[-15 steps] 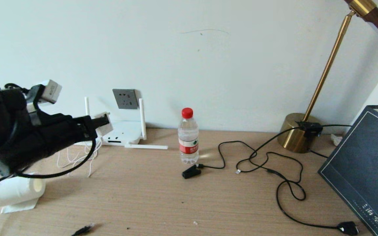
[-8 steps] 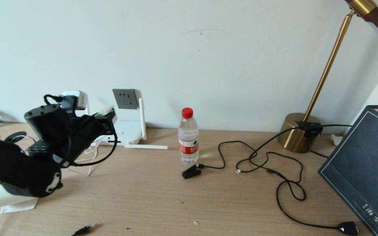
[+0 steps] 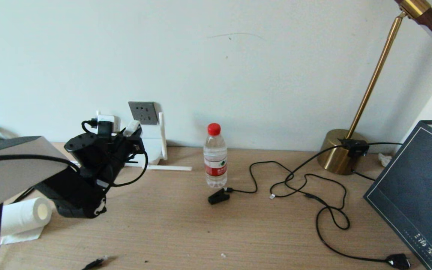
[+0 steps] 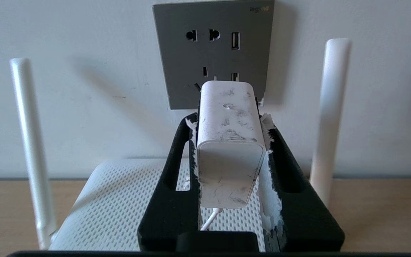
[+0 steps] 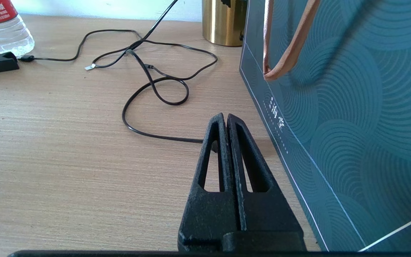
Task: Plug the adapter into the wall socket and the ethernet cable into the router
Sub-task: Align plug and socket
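My left gripper (image 4: 229, 121) is shut on the adapter (image 4: 230, 167), a scuffed white block whose thin white cord hangs below it. It is held level above the router (image 4: 112, 200), with its front end just below the middle of the dark grey wall socket (image 4: 187, 71); contact cannot be judged. In the head view the left gripper (image 3: 135, 131) is low and left of the wall socket (image 3: 143, 112). The ethernet cable's small plug (image 3: 95, 263) lies at the table's front edge. My right gripper (image 5: 226, 116) is shut and empty beside a teal bag.
Two upright antennas (image 4: 328, 107) flank the socket; another lies flat (image 3: 167, 167). A water bottle (image 3: 215, 155), black clip (image 3: 218, 196), looping lamp cord (image 3: 328, 213), brass lamp base (image 3: 339, 152), teal paper bag (image 3: 414, 195) and paper roll (image 3: 23, 217) are on the table.
My left arm has swung forward and right toward the wall, levelling its wrist and carrying the adapter to just in front of the socket. The right arm has not moved.
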